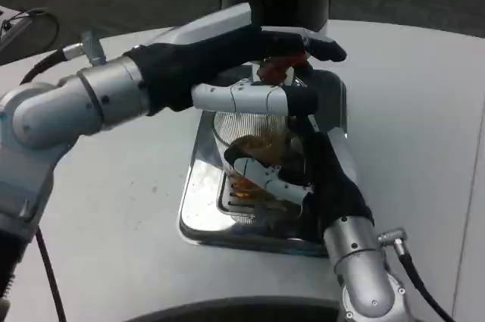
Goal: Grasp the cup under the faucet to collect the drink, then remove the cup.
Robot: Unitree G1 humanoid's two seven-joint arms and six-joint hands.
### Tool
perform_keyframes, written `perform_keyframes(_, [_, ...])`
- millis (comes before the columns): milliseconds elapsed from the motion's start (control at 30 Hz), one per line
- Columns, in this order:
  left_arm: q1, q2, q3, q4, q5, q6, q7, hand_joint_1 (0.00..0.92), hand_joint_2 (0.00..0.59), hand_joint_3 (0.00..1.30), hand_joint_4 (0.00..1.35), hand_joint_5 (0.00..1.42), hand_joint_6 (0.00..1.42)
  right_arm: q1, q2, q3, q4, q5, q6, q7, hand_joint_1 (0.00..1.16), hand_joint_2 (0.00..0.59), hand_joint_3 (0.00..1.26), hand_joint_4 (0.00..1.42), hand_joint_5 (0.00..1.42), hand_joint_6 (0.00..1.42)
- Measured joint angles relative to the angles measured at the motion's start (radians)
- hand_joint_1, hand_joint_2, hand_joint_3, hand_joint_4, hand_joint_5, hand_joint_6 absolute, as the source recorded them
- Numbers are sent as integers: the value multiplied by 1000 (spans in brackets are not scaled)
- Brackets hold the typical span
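Right hand [322, 178], fingers [261, 173] open beside ribbed clear cup [246, 129] on steel drip tray [198, 201]; left hand [227, 60], fingers extended, presses red faucet lever [282, 66].

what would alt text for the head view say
The robot's right hand is open beside a ribbed clear cup holding amber drink on a shiny metal drip tray, while its left hand reaches over the cup to the red faucet lever on a white table.

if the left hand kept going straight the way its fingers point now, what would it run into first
Probably nothing at once. The left hand points toward the picture's right, across the red faucet lever it rests over; past its fingertips lies bare white table, though depth is unclear.
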State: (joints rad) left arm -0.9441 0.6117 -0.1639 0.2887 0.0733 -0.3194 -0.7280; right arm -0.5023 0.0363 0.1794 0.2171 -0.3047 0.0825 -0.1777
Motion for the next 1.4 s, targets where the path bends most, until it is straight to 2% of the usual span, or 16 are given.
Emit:
perform_keyframes(300, [1, 0, 3, -2, 0, 2, 0, 0, 0, 247, 167, 231, 112, 6, 19, 8, 15, -22, -19, -50, 705, 209, 0, 51, 113, 115])
perform_keyframes(933, [-8, -1, 0, 21, 1, -7, 0, 0, 0, 251, 178, 236, 125, -17, 33, 0, 70, -22, -53, -71, 705, 209, 0, 82, 144, 137])
perform_keyframes(1400, [-5, 3, 3, 4, 1, 2, -5, 0, 0, 262, 181, 242, 127, -26, 62, 26, 100, -53, -63, -137, 694, 226, 0, 110, 158, 146])
